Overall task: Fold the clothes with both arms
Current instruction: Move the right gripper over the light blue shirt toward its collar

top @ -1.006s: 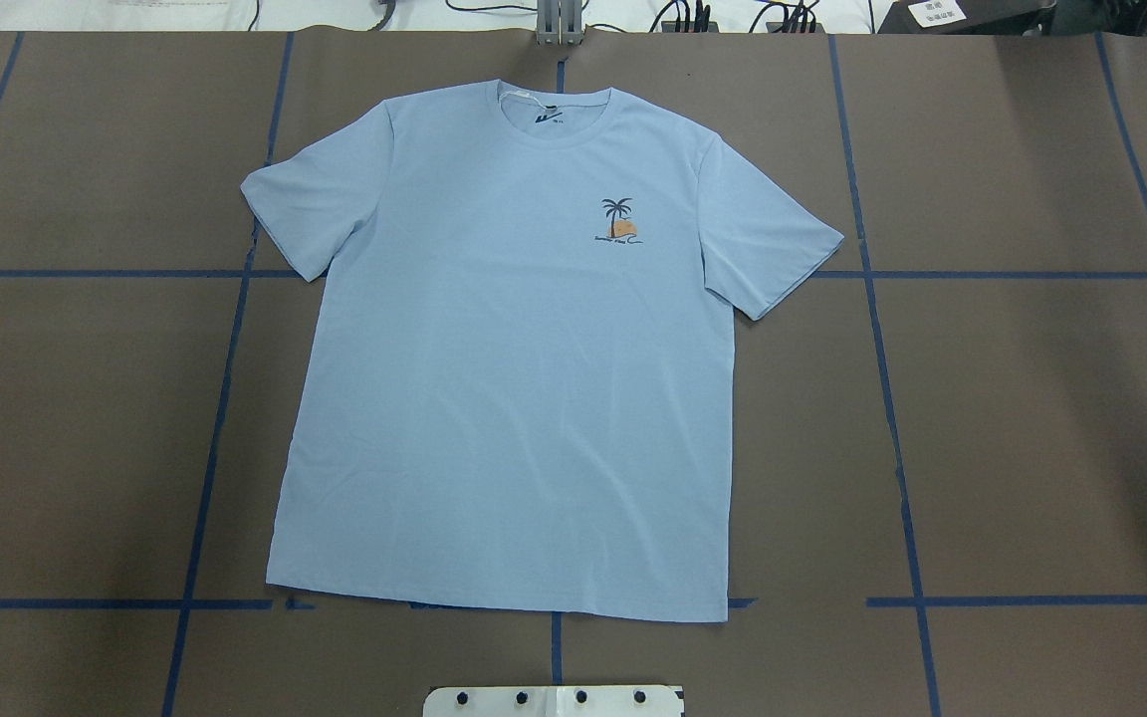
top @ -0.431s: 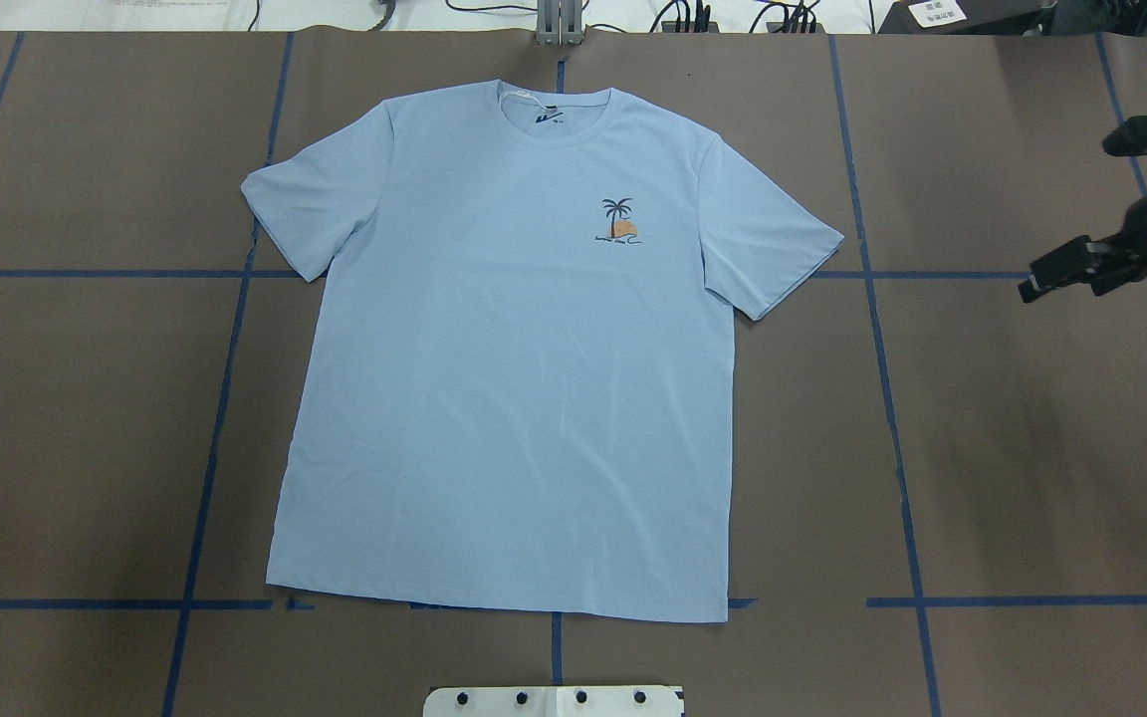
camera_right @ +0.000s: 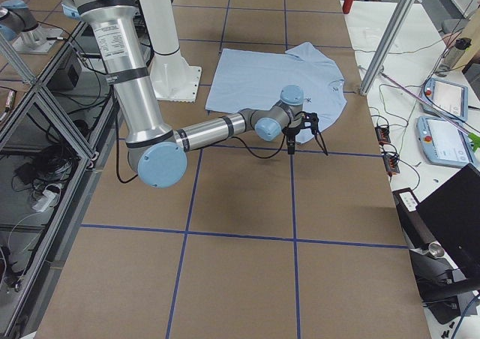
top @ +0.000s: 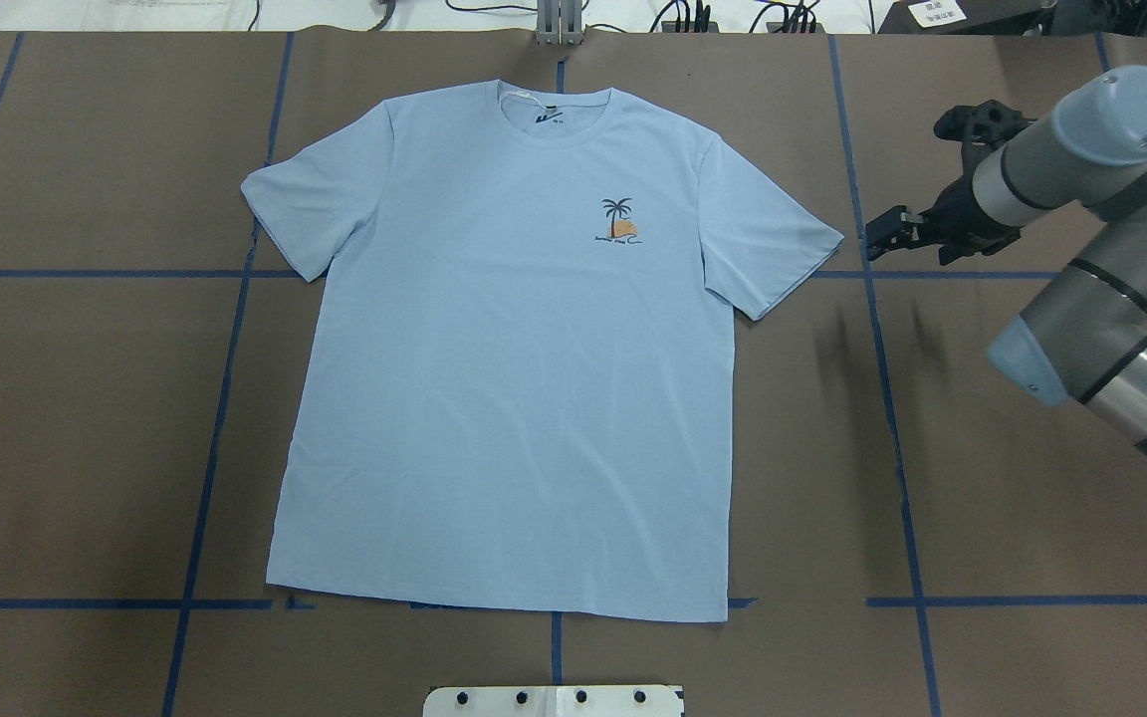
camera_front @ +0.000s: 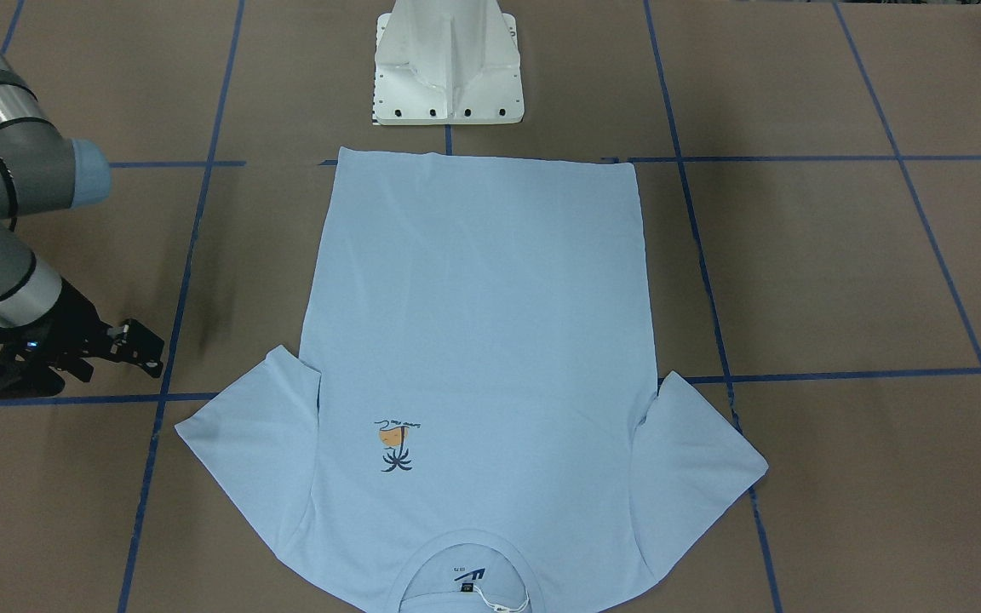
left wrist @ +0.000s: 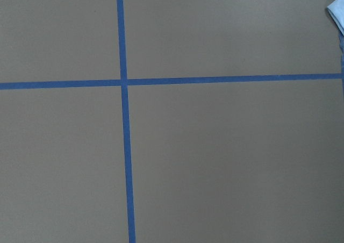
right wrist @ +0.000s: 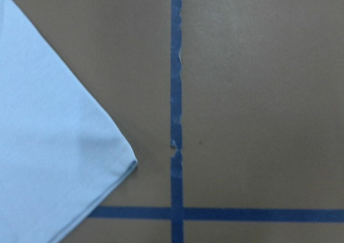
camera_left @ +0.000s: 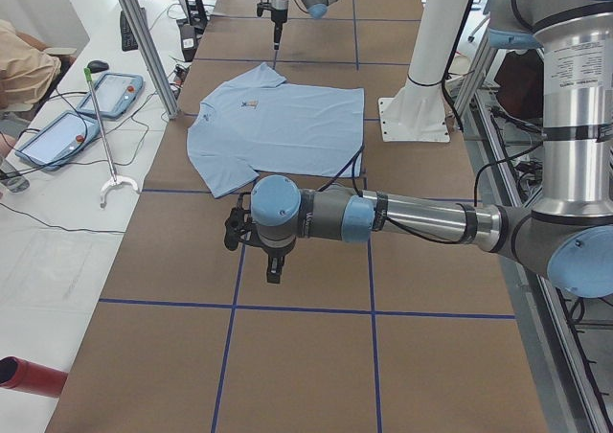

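Note:
The light blue T-shirt (top: 514, 378) lies flat and face up on the brown table, with its collar (top: 554, 115) at the far side and the palm-tree print (top: 618, 221) showing. My right gripper (top: 882, 234) hangs just beyond the tip of the sleeve (top: 783, 249) on its side, not touching it; its fingers are open and empty. The right wrist view shows that sleeve corner (right wrist: 64, 146) beside a tape cross. My left gripper (camera_left: 275, 272) shows only in the exterior left view, above bare table off the other sleeve; I cannot tell its state.
Blue tape lines (top: 877, 398) grid the brown table cover. The white pedestal base (camera_front: 448, 60) stands at the shirt's hem side. Tablets (camera_left: 115, 93) and cables lie on the white bench past the collar edge. Aluminium posts (camera_left: 144, 40) stand there too.
My right arm has come in from the overhead view's right edge and moved left, up to the sleeve tip. The shirt has not moved.

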Motion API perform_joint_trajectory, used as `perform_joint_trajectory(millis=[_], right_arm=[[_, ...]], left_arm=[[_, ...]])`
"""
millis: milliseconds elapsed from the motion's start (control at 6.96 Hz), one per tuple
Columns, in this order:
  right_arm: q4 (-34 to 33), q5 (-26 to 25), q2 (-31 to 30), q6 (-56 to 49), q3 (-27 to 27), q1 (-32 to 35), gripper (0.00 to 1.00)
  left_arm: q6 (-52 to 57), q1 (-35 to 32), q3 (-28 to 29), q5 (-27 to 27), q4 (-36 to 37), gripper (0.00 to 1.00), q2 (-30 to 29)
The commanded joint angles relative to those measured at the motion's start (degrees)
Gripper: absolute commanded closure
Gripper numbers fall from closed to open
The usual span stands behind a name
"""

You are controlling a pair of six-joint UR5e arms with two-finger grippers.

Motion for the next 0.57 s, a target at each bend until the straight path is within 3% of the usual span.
perform_joint_trajectory(millis=[0, 144, 287, 431], right_arm=[[9.36, -5.33, 6.50, 8.35, -10.48, -3.12, 0.15], [9.47, -5.34, 6.79, 8.28, -10.52, -3.21, 0.26], [9.56, -5.43, 6.71, 8.10, -10.52, -3.13, 0.45], [9.56, -5.25, 6.36, 7.75, -10.43, -3.04, 0.97]], left_arm=[[0.07, 0.03, -0.18, 0.25, -1.64, 0.00, 0.06], [0.07, -0.06, -0.18, 0.51, -1.65, 0.00, 0.06], [0.15, -0.06, -0.18, 0.42, -1.65, 0.00, 0.15], [0.24, -0.06, -0.18, 0.51, -1.73, 0.00, 0.24]])
